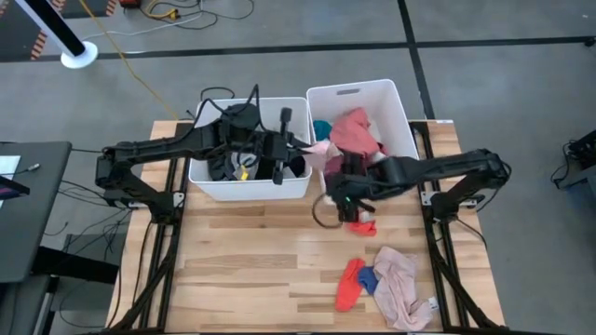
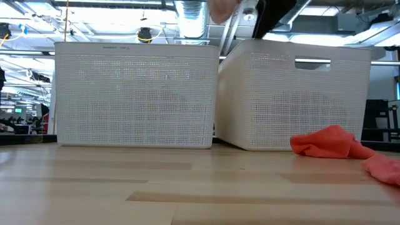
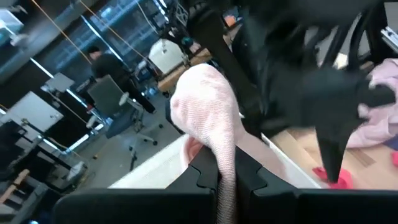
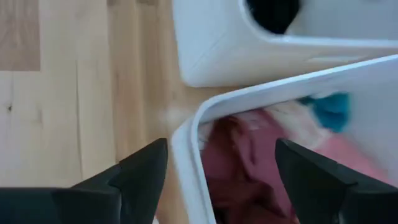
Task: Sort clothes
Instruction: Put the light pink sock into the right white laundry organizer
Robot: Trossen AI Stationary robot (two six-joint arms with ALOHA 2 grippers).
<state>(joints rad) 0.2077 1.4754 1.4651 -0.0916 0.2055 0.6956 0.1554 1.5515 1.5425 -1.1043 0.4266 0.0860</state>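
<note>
Two dark arms, black cabling

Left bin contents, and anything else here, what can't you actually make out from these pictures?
- Left bin: in the high view the left arm covers most of its inside; dark items, a grey cloth and a small yellow piece show.
- Low view: both bins' walls hide all contents.
- Left gripper: it pinches a pale pink garment, whose lower part is cut off by the picture's edge.
- Right bin: right wrist view shows only one corner.

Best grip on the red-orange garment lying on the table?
Take the red-orange garment from straight above, pinching its bunched middle ridge. It lies flat and narrow, with a blue piece and the pink garment touching its right side, so a centred pinch probably lifts it alone.
</note>
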